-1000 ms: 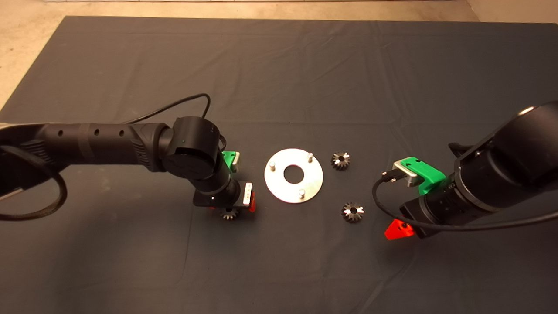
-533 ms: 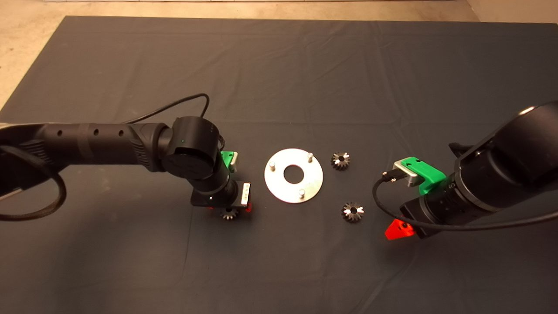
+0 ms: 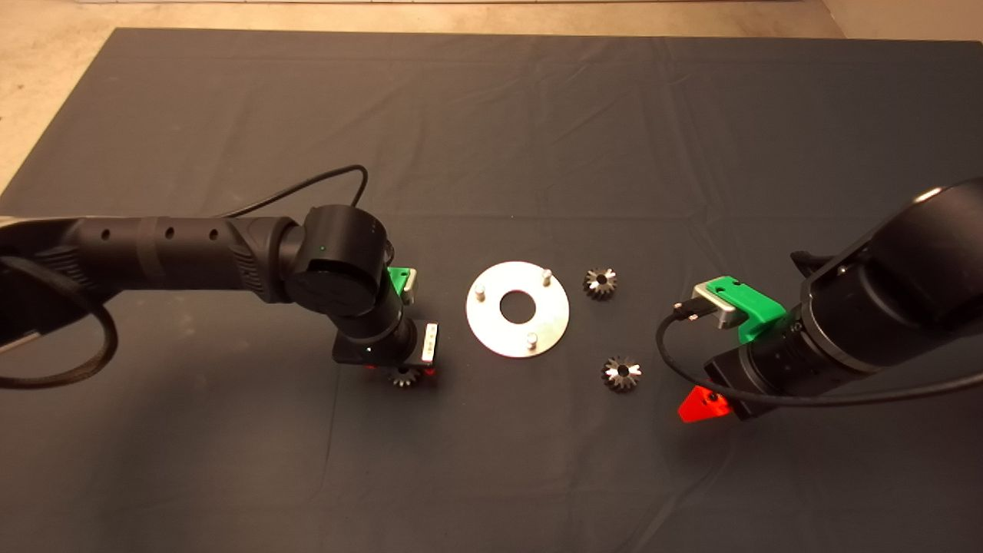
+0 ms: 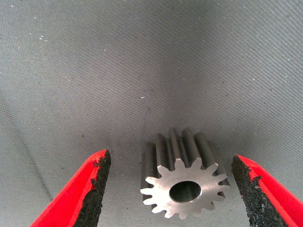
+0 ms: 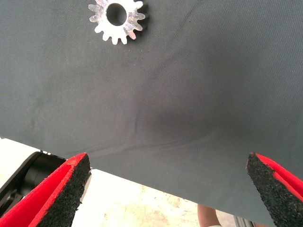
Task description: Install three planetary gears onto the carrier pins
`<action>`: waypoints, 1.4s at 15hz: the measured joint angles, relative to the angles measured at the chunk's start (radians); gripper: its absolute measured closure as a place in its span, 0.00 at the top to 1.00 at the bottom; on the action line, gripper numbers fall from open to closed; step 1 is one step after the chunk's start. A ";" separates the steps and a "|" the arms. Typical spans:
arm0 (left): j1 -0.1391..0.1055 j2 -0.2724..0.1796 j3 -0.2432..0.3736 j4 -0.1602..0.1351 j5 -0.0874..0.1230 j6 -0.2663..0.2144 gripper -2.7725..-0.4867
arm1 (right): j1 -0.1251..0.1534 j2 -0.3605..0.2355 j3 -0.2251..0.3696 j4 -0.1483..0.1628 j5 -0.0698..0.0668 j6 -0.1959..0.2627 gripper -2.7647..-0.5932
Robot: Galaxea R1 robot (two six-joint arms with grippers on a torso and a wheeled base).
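Left gripper [image 4: 170,189] jaws open astride gear [image 4: 183,187], gaps both sides

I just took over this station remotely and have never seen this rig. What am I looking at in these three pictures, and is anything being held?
The wide picture looks down from above on a dark mat. Two black robot arms reach in from the sides. In the middle lies a shiny disc with three upright pins, all bare. Three small gears lie on the mat: two right of the disc, one by the left gripper.

The other two pictures come from cameras on the wrists. The left gripper is low over its gear, red fingers open on either side, not yet gripping. The right gripper is open, off to the right; a gear shows ahead of it. Nothing is held.
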State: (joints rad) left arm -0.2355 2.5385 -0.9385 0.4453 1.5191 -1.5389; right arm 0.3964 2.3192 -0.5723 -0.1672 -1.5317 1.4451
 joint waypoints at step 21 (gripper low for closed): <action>0.000 0.002 0.013 -0.027 0.000 0.000 0.24 | 0.000 0.002 0.003 0.000 0.000 0.000 0.86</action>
State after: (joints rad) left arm -0.2351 2.5406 -0.9255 0.4181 1.5187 -1.5385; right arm 0.3964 2.3217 -0.5691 -0.1672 -1.5321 1.4451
